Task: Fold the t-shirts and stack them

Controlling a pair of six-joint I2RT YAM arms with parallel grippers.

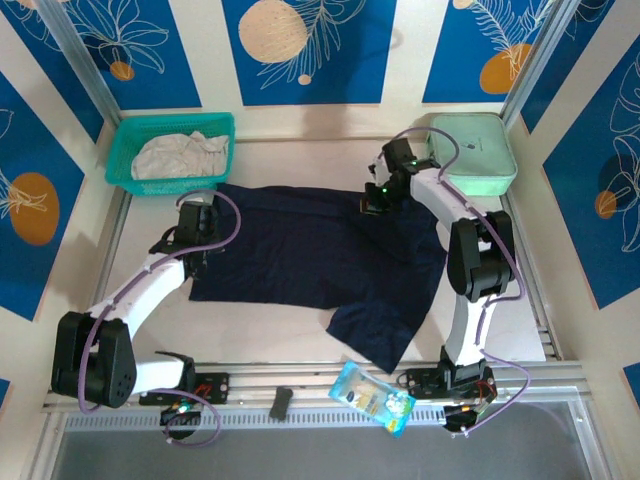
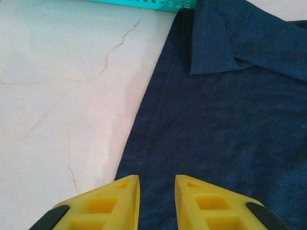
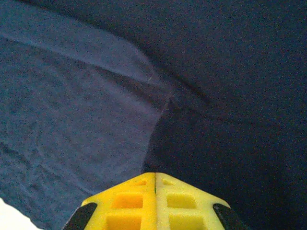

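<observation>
**Navy shirt spread flat, one arm at each end**

Little here can be read. A blue-and-yellow printed packet [image 1: 372, 397] lies on the front rail, well behind the right jaws, its lettering too small to make out. The mint-green case [image 1: 475, 150], just beyond those same jaws, bears a small mark that is equally unreadable.

The left arm [image 1: 150, 285] sweeps low from its base and bends inward, with its wrist over the shirt's left edge. The left jaws stand slightly apart. Their yellow fingers [image 2: 110, 203] straddle the hem of the navy t-shirt [image 1: 300, 250], and nothing is visibly caught between them. The cloth runs ahead and to their right, and bare desk [image 1: 260, 335] lies to their left.

Farther ahead of the left jaws is the teal basket [image 1: 225, 125], which holds the off-white t-shirt [image 1: 180, 155] in a crumpled heap.

The right arm [image 1: 470, 250] rises from its base, folds at the elbow and reaches forward and inward to the shirt's far right corner. The right jaws are pressed together. The tips of their fingers [image 3: 129, 199] hover over navy cloth, and a crease runs below them. I cannot tell whether any fabric is nipped between them.
</observation>
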